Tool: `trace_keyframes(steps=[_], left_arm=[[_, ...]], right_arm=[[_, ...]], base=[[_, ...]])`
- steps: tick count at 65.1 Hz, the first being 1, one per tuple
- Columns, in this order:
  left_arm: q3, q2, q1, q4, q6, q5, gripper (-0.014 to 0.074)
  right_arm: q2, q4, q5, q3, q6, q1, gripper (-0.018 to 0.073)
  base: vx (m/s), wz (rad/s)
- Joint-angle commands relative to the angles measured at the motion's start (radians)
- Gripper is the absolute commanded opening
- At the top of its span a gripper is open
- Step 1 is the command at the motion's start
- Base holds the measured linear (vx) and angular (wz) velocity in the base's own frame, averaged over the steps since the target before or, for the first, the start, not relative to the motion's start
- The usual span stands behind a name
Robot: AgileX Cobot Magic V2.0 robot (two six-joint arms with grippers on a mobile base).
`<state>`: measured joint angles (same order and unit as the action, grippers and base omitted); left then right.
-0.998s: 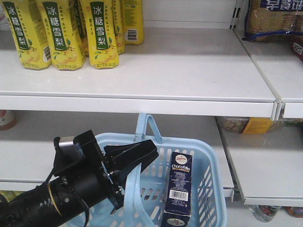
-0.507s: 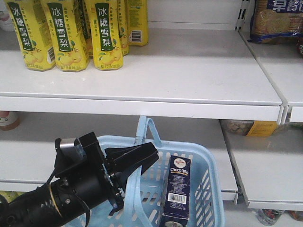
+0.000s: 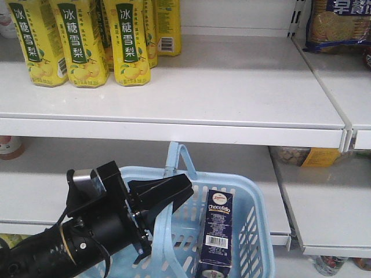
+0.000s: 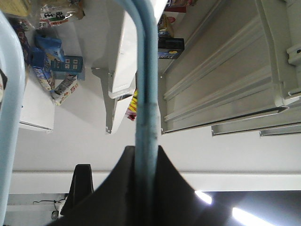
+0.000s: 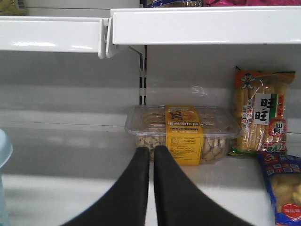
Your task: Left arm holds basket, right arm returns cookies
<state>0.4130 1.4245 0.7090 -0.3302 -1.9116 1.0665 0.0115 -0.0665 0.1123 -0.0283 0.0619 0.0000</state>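
Note:
The light blue basket [image 3: 255,231] hangs at the bottom of the front view, below the shelves. The dark navy Chocofello cookie box [image 3: 217,231] stands upright inside it on the right. My left gripper [image 3: 165,200], on the black arm with the silver block, is shut on the basket's near hoop handle [image 4: 146,108]; the wrist view shows the handle pinched between the jaws. My right gripper [image 5: 151,153] shows only in its wrist view, shut and empty, pointing at a lower shelf. It is not in the front view.
Yellow pear-drink cartons [image 3: 78,40] stand on the upper shelf at left. A blue cracker bag [image 3: 339,23] lies at top right. Ahead of my right gripper sit a clear tray of crackers with a yellow label [image 5: 183,134] and snack bags [image 5: 258,113].
The view shifted slightly a second ago and has since settled. The left gripper still holds the handle; the basket and cookie box sit a little lower in the frame.

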Motion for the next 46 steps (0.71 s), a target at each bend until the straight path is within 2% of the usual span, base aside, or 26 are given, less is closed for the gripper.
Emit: trace_keyframes(steps=[1, 46], left_arm=[[0.03, -0.034, -0.003, 0.061, 0.007, 0.305, -0.0003], [0.03, -0.034, -0.003, 0.061, 0.007, 0.305, -0.0003]], right_arm=[[0.011, -0.007, -0.068, -0.018, -0.004, 0.0, -0.0006], [0.011, -0.007, -0.068, -0.018, -0.004, 0.0, -0.0006]], base=[[0.0, 0.0], [0.0, 0.0]])
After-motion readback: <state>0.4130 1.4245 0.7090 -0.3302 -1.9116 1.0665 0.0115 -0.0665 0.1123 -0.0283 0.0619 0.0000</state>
